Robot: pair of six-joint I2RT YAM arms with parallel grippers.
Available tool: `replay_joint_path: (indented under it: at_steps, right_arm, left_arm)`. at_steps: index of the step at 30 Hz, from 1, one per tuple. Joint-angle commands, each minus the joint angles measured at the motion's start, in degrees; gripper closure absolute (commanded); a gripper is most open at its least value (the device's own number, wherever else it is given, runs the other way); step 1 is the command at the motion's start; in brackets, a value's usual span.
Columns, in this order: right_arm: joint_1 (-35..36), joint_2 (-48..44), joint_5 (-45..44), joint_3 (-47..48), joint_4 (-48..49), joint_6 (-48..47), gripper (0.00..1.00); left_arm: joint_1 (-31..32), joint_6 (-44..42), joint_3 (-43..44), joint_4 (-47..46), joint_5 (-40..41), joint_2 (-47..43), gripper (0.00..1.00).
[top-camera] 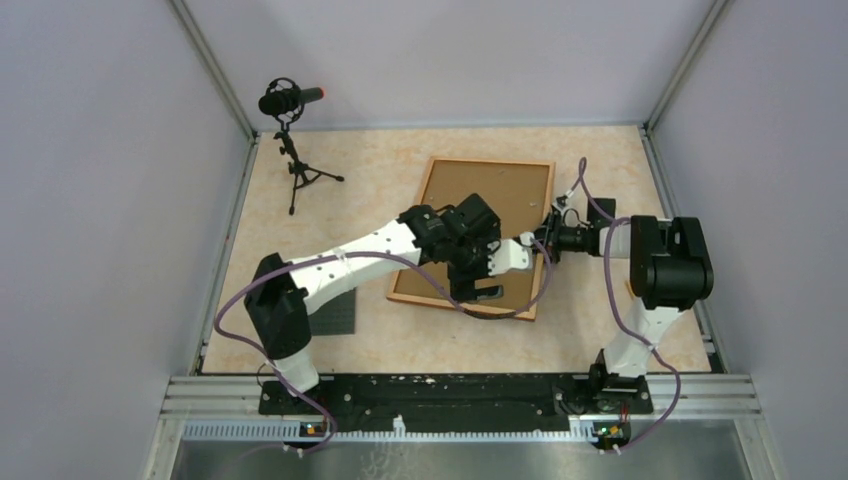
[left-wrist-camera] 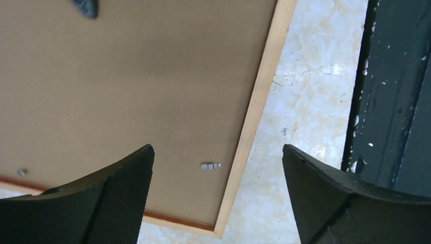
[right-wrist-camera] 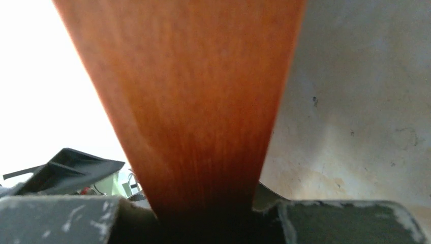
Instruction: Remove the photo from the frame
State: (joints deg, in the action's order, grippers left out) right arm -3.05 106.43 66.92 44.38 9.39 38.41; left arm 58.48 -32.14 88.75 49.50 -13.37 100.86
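Frame [top-camera: 482, 196] lies back-up on the table [top-camera: 370, 160], right of centre; photo hidden. Mic stand [top-camera: 296, 170] far left and grey plate [top-camera: 338, 314] by the left arm, both well apart from it. Left jaws gape empty above its near edge. Right jaws straddle its right border and pinch it.

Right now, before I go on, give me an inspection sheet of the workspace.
Surface: beige marbled table.
Job's things: frame lies back up, clip showing; photo not visible.
Clutter: microphone on tripod, far left; grey baseplate, near left.
Grippers: left gripper open over frame's back; right gripper shut on frame's right edge.
Cables: purple cables hang in loops, left and right.
Surroundings: grey walls; black base rail.
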Motion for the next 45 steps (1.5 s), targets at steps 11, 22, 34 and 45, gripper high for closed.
replay_joint_path:
  at_steps: [11,22,34,45]
  right_arm:
    - [-3.9,-5.8,-4.8,30.3,-53.0,-30.9,1.0]
    - [-4.4,-6.2,-16.8,56.5,-70.2,-43.2,1.0]
    - [-4.3,-5.6,-31.7,82.6,-74.6,-51.0,1.0]
    - [2.6,-6.7,-45.7,90.4,-68.9,-62.1,1.0]
  left_arm:
    - [-18.9,10.4,4.7,0.2,-14.4,-9.4,0.01]
    - [-26.5,18.6,-1.5,-6.8,-17.1,-13.4,0.01]
    - [-32.9,23.4,-1.0,-12.0,-17.6,-13.5,0.01]
    - [-41.3,30.2,2.0,-12.9,-21.1,-13.2,0.01]
